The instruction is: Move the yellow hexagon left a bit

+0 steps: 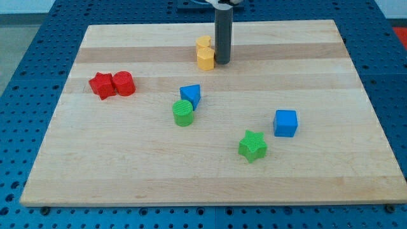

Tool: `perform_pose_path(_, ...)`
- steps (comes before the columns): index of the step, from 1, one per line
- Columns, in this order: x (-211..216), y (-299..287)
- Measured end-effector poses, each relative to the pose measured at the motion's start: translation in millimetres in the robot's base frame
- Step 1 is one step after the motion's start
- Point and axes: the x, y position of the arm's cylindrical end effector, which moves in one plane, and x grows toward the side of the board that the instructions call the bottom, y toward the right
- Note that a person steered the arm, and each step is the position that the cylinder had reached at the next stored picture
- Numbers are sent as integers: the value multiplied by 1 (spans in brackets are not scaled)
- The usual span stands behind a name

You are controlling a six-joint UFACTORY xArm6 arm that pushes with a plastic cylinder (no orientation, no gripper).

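Resting on the board, my tip (222, 62) is the lower end of a straight dark rod; it has no jaws to open or close, so nothing is clamped, it only pushes. It stands just at 3 o'clock of the yellow plastic hexagon block (205, 59), touching it or almost touching, I cannot tell which. The hexagon lies near the top edge of the pale wooden board (127, 165), around its middle, and a second yellow block (203, 43), whose shape is not clear, sits touching it at 12 o'clock.

To do this step well, I think the tip should push straight toward 9 o'clock through the hexagon's middle, slowly and only a short way. If the push is a little too high, the second yellow block will probably be dragged along, or the hexagon will turn. The red plastic cylinder (124, 83) at 8 o'clock is well apart, so the path looks free
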Motion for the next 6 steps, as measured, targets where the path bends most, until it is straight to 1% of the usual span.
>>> perform_pose_path(1, -15, 0)
perform_pose_path(2, 2, 28)
perform_pose_path(3, 25, 29)
perform_pose_path(5, 27, -40)
perform_pose_path(6, 28, -57)
